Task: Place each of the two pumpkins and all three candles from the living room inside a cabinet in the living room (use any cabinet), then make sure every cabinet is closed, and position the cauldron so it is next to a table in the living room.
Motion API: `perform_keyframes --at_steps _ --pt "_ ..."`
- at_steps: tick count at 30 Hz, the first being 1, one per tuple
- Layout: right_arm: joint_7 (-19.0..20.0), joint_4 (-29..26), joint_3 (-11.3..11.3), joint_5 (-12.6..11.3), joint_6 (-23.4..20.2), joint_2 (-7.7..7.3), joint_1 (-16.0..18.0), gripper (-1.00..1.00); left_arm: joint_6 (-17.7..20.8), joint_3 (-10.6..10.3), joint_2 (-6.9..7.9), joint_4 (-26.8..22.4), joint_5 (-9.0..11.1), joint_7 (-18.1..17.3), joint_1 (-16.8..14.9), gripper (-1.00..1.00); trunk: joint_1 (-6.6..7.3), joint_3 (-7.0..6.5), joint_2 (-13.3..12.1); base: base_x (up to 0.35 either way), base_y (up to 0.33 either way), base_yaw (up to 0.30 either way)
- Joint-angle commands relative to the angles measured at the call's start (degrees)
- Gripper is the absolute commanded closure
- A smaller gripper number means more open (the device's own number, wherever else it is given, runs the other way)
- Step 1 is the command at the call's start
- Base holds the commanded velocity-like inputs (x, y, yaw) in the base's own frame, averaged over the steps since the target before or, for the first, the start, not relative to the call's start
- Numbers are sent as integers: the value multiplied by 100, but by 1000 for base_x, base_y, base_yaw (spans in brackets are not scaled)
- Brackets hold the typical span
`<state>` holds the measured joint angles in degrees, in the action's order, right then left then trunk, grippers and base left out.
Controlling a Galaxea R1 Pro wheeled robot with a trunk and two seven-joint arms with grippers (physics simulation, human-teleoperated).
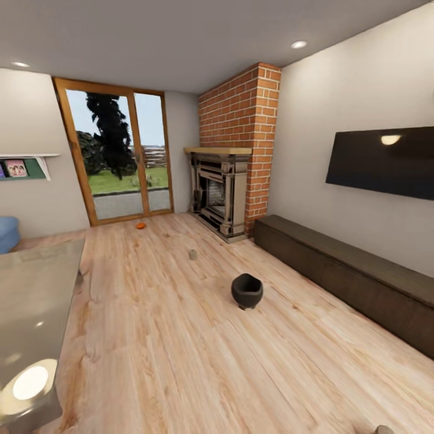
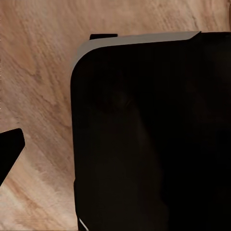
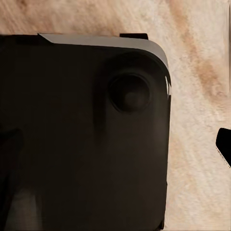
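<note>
The black cauldron (image 1: pixel 247 290) stands on the wood floor in mid-room. Farther back on the floor rests a small tan candle (image 1: pixel 193 254). An orange pumpkin (image 1: pixel 140 226) lies near the glass door. Along the right wall, under the TV, runs the long dark-brown cabinet (image 1: pixel 352 274), its fronts shut. The grey glass table (image 1: pixel 36 301) is at the near left. In each wrist view a dark fingertip (image 2: pixel 9 149) (image 3: pixel 224 144) sits at the picture's edge over bare floor, beside the robot's black body (image 2: pixel 149 134); nothing is held.
A brick fireplace (image 1: pixel 226 193) fills the far corner. A blue seat (image 1: pixel 7 232) is at the far left, and a wall shelf (image 1: pixel 24 166) hangs above it. A small pale object (image 1: pixel 383 429) lies on the floor at the near right.
</note>
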<state>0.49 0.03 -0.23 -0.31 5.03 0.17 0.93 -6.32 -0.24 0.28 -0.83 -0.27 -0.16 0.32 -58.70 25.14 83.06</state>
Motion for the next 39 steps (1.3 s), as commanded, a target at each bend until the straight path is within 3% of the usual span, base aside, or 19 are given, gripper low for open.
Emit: perform_keyframes --at_steps 1,20,28,39 --pt "5 6 -3 -4 48 2 4 -100 -9 -2 1 -9 -5 -2 3 -100 -3 5 2 280 0 -81" --pt "4 15 6 2 226 26 4 -100 -12 -7 3 -14 -21 -2 3 -100 -3 5 2 325 31 -9" --pt "4 15 6 4 282 167 4 -100 -18 -14 10 -20 -9 -2 3 -100 -3 5 2 331 109 0" --pt "4 7 6 4 303 185 4 -100 -18 -3 25 -25 -17 -2 3 -100 -3 5 2 331 109 0"
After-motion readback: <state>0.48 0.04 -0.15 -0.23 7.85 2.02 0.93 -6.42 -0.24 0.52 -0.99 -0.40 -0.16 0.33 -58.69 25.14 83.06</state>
